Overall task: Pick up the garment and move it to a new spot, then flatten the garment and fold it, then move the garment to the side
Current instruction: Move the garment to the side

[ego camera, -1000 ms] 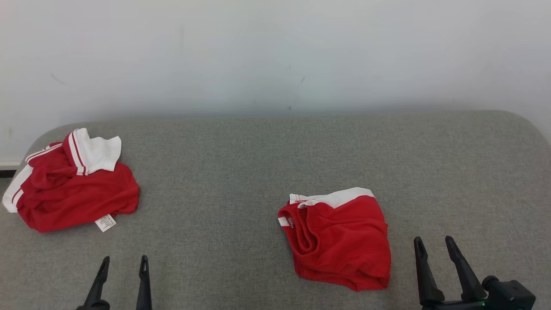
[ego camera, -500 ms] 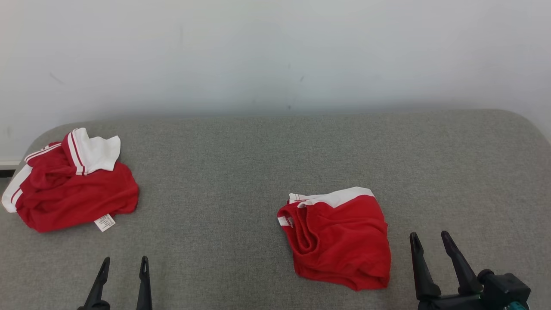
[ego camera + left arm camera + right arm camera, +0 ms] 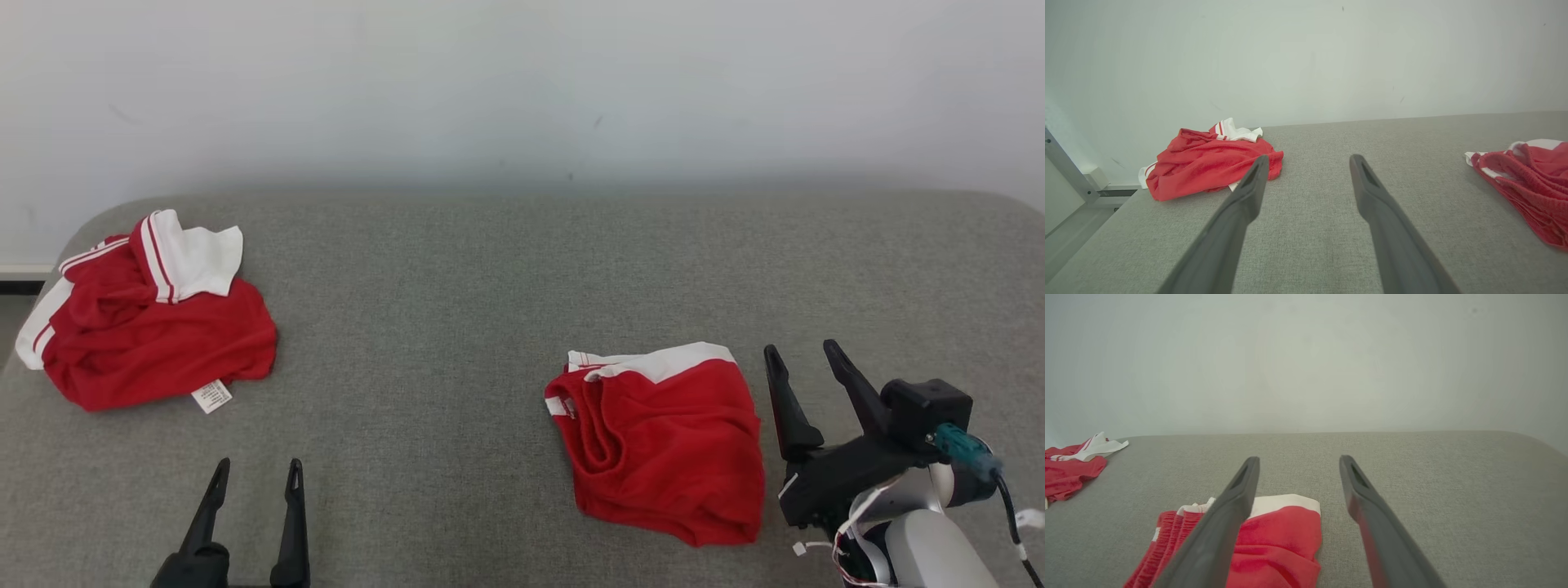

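A grey fabric tabletop (image 3: pixel 457 278) by a white wall carries a crumpled garment (image 3: pixel 155 335) and a folded garment (image 3: pixel 665 445), well apart. The right gripper (image 3: pixel 800 348), beside the folded one, and the left gripper (image 3: pixel 260 463) both gape wide, empty.

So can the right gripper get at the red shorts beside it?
Probably yes. The right gripper stands open just to the right of the shorts, with bare grey surface between them and nothing lying on top of the shorts.
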Available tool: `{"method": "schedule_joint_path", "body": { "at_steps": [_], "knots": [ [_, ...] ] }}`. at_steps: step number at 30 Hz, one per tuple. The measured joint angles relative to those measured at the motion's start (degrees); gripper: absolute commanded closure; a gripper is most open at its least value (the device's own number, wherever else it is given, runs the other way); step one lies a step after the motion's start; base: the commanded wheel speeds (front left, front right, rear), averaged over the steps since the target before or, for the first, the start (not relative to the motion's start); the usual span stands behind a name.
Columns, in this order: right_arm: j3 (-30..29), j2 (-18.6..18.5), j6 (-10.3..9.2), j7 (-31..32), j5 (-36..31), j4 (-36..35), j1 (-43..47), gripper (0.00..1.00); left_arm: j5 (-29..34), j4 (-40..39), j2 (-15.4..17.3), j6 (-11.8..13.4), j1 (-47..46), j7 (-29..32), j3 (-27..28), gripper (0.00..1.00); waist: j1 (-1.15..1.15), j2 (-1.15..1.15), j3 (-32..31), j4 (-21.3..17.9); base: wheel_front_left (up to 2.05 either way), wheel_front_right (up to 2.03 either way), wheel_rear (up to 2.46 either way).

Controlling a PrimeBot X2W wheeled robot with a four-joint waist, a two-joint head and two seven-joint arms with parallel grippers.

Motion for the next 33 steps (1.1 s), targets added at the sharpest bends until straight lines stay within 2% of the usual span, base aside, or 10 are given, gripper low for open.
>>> {"method": "schedule_joint_path", "body": {
  "at_steps": [11, 22, 23, 24, 25, 33],
  "knots": [
    [-0.3, 0.1, 0.00, 5.6, 0.2, 14.6, -5.4, 0.00, -0.3, 1.1, -0.1, -0.2, -1.9, 0.0, -0.4, 0.00, 0.00, 0.00, 2.9, 2.6, 0.00, 0.00, 0.00],
    [0.4, 1.0, -0.01, 3.5, 1.2, 28.3, -8.4, 0.00, -0.3, 1.6, 0.0, -0.3, -3.6, 0.0, -0.8, 0.00, -0.01, 0.00, 4.5, 4.3, 0.00, 0.00, 0.00],
    [0.6, 1.1, 0.00, 3.0, 1.5, 28.9, -8.8, 0.58, -0.3, 1.6, 0.0, -0.3, -3.6, 0.0, -0.7, 0.00, -0.01, 0.00, 4.6, 4.4, 0.00, 0.00, 0.00],
    [1.0, 1.1, 0.00, 2.6, 1.8, 29.4, -9.1, 0.87, -0.3, 1.6, 0.0, -0.2, -3.6, 0.0, -0.7, 0.00, -0.01, 0.00, 4.7, 4.5, 0.00, 0.00, 0.00],
    [1.3, 1.1, 0.00, 2.3, 2.0, 29.8, -9.4, 1.00, -0.3, 1.6, 0.0, -0.2, -3.6, 0.0, -0.7, 0.00, -0.01, 0.00, 4.9, 4.5, 0.00, 0.00, 0.00],
    [4.5, -1.1, 0.00, 0.8, 2.5, 32.2, -12.9, 1.00, -0.5, 1.4, -0.3, 0.0, -3.6, 0.0, -0.5, 0.00, -0.01, 0.00, 5.6, 4.5, 0.00, 0.00, 0.00]
  ]
}}
